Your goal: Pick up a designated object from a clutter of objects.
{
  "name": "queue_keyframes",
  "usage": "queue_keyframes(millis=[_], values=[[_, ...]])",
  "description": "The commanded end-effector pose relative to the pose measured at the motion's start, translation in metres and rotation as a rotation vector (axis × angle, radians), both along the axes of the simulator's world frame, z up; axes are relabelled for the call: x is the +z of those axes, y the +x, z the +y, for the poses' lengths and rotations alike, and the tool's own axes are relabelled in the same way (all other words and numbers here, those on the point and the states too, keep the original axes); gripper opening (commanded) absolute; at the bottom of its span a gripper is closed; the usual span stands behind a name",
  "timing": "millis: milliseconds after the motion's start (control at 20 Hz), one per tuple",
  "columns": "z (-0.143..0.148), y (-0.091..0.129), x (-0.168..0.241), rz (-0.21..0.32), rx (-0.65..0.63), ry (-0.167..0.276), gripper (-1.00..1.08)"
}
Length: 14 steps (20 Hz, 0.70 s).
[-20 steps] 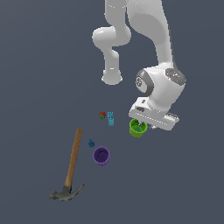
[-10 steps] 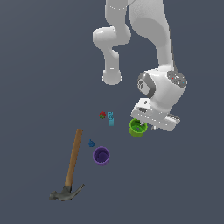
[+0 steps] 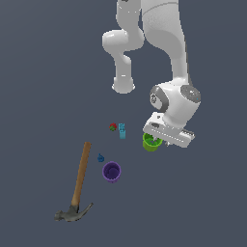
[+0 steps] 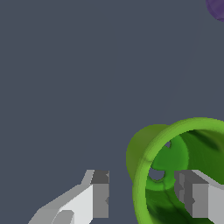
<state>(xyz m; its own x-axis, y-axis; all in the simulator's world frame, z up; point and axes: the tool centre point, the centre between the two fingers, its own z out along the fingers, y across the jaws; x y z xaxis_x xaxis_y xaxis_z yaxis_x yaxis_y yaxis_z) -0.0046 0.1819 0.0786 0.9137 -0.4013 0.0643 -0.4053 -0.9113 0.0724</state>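
Green is the cup [image 3: 150, 143] to be picked up, and it sits on the bench [image 3: 43, 72], well apart from the purple cup [image 3: 112, 171] and the hammer [image 3: 77, 185]. The hand [image 4: 142, 192] is held apart, with one finger [image 4: 194, 199] inside the cup and the other outside the wall. The wall should be squeezed gently, then the cup lifted straight up.

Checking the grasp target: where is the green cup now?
In the exterior view, the green cup sits right of the cyan block, under the gripper, one finger inside its rim.
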Motion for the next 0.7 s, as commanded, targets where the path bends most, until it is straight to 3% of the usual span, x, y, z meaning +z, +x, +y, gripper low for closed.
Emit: queue_keyframes(millis=[0, 50, 100, 650], values=[[-0.0002, 0.0001, -0.0049, -0.001, 0.0, 0.0, 0.28], [-0.0002, 0.0, -0.0053, -0.001, 0.0, 0.0, 0.28], [-0.0002, 0.0, -0.0053, -0.001, 0.0, 0.0, -1.0], [0.0, 0.0, -0.0047, -0.001, 0.0, 0.001, -1.0]])
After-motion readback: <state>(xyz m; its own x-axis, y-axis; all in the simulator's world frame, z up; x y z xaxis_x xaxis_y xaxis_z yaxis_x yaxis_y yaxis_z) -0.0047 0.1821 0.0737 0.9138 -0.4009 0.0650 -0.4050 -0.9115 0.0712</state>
